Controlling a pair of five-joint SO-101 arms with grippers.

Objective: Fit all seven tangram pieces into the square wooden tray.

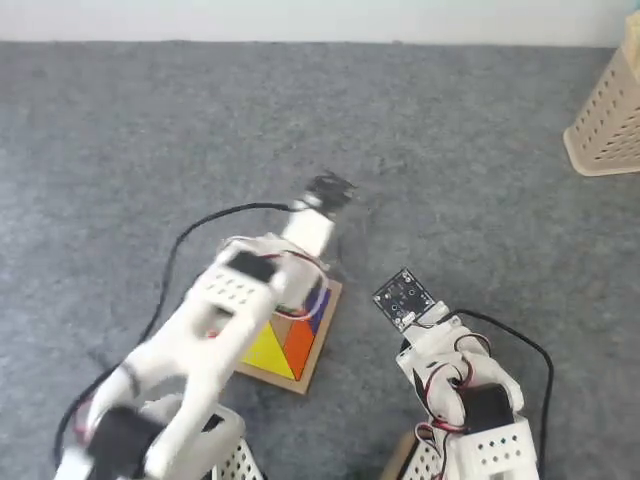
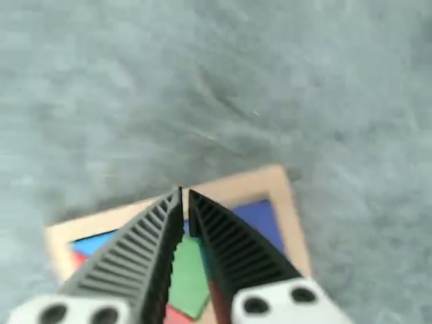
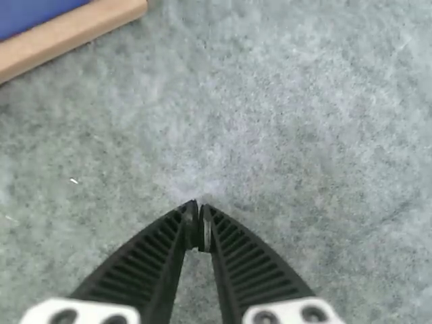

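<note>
Left pincer (image 2: 183,197): black ribbed fingers drawn together to a hairline slit, nothing between them, hanging just above the rim of the square, pale wooden tray (image 2: 236,191). Under those fingers, lying flat inside the tray: a deep blue tangram piece (image 2: 260,216) against a corner, a green tangram piece (image 2: 189,277) beside it toward the tray's middle, a light blue tangram piece (image 2: 98,241) along the rim on the other side of the fingers, and a sliver of a red tangram piece (image 2: 173,316) touching the green one. From the high view, a yellow triangular tangram piece (image 1: 268,352) and an orange triangular tangram piece (image 1: 298,342) side by side and touching in the tray's near corner, with the white left arm (image 1: 215,330) stretched across the rest and hiding it; number of pieces seated impossible to tell

Right pincer (image 3: 198,219): black ribbed fingers pressed tip to tip, gripping nothing, low over the grey felt-like tabletop (image 3: 304,135), near one corner of the tray but apart from it. White right arm (image 1: 470,400) off to the side of the tray, apart from the left arm

Elsewhere: a cream perforated plastic basket (image 1: 608,110) at the far edge of the tabletop, well apart from the tray; a black cable (image 1: 200,225) curving over the felt beside the left arm
</note>
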